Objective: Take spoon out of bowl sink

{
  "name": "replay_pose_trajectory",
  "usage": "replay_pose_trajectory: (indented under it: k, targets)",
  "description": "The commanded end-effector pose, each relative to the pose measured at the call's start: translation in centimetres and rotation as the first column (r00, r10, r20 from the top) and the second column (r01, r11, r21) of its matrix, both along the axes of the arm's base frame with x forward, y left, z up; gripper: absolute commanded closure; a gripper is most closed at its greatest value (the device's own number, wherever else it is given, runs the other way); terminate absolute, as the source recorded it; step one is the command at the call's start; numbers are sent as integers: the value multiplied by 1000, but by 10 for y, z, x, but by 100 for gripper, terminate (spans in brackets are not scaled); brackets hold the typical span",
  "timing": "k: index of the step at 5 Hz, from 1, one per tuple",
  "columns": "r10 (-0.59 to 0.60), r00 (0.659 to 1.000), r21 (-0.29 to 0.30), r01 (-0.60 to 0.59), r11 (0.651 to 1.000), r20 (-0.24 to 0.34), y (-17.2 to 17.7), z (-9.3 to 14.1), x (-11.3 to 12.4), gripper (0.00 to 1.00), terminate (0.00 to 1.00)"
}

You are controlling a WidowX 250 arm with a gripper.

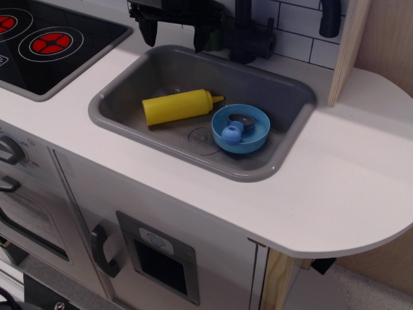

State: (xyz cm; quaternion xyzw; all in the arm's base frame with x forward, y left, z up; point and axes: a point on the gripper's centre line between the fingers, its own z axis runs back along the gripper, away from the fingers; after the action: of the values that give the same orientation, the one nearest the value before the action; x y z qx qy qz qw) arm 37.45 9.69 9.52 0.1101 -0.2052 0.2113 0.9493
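Note:
The light-blue bowl (241, 128) sits in the right part of the grey sink (129, 74). The spoon (234, 130) lies in the bowl, its grey head (243, 119) toward the back and its thick blue handle (231, 134) over the front rim. My gripper (176, 35) hangs at the top of the view, above the sink's back edge, left of the bowl. Its two black fingers point down with a wide gap between them, open and empty.
A yellow squeeze bottle (177, 106) lies on its side in the sink, its tip next to the bowl. A black faucet (248, 32) stands behind the sink. A black stovetop with red rings (45, 42) is at left. White counter (348, 168) lies to the right.

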Motion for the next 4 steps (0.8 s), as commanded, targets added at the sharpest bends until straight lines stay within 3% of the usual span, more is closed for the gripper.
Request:
replay_pose_trajectory:
  k: [1, 3, 4]
  targets:
    - [0, 1000, 0, 0, 1000, 0, 0, 0, 0, 0, 0]
    - [-193, 977, -83, 186, 979, -85, -45, 7, -29, 0, 0]
    - [-270, 944, -164, 241, 957, -190, -65, -2, -33, 0, 0]
